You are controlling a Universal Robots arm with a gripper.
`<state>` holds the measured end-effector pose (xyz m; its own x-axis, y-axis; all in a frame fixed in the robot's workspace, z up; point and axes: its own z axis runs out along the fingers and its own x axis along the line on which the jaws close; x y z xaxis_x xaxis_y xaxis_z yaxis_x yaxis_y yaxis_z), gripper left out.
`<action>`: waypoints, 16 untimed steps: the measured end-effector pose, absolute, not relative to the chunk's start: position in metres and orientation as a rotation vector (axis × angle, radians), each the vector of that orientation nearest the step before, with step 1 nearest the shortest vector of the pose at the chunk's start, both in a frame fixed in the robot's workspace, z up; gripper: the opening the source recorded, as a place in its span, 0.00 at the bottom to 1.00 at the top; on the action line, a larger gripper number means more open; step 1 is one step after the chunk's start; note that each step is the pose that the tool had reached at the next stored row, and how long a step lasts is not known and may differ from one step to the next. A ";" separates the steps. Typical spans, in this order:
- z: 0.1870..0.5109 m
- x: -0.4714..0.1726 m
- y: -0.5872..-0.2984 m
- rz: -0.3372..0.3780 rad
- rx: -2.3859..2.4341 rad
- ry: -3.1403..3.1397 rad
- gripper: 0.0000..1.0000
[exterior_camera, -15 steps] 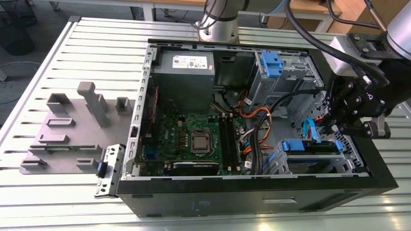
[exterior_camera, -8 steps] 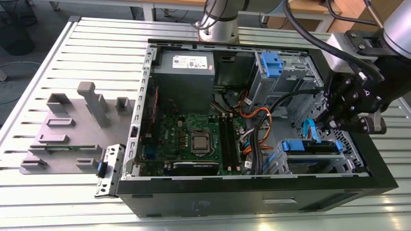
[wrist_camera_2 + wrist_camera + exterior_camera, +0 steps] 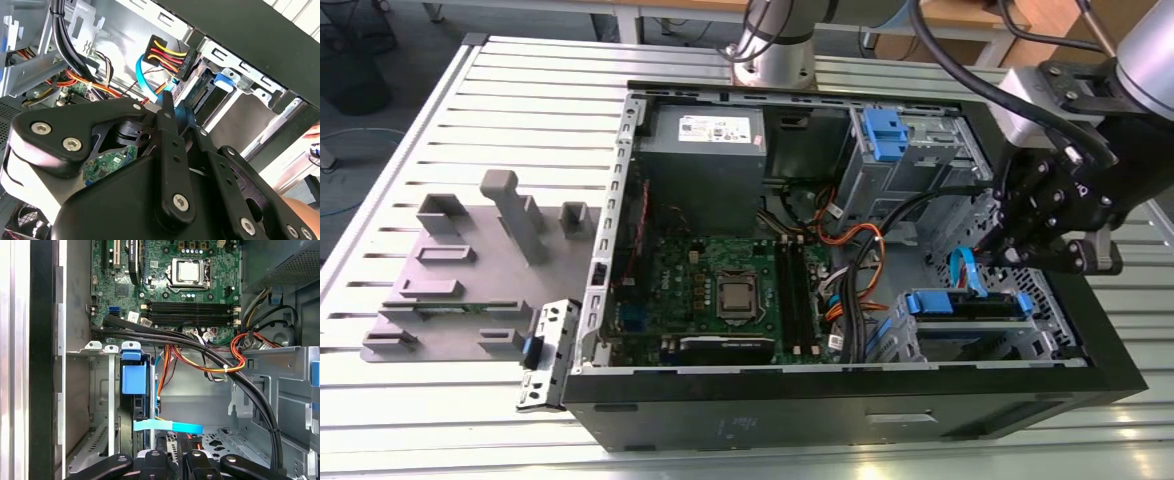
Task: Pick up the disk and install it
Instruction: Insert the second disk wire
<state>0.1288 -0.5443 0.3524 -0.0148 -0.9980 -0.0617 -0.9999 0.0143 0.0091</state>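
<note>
A: Where is the disk?
B: The disk (image 3: 961, 303), with its blue end tab, sits edge-on in the lower bay of the open computer case (image 3: 854, 400), at the exterior view's right. In the first wrist view its tab (image 3: 134, 379) stands beside 1 light-blue flat cable (image 3: 167, 426).
A: And the tool?
B: The gripper (image 3: 1041, 262) hangs just above that bay. In the second wrist view its fingers (image 3: 167, 112) appear slightly apart, pinching nothing.
</note>
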 end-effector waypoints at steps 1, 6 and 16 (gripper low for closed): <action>0.352 0.130 -0.544 0.077 -2.178 2.210 0.23; 0.352 0.132 -0.544 0.077 -2.178 2.210 0.23; 0.352 0.133 -0.544 0.077 -2.178 2.210 0.30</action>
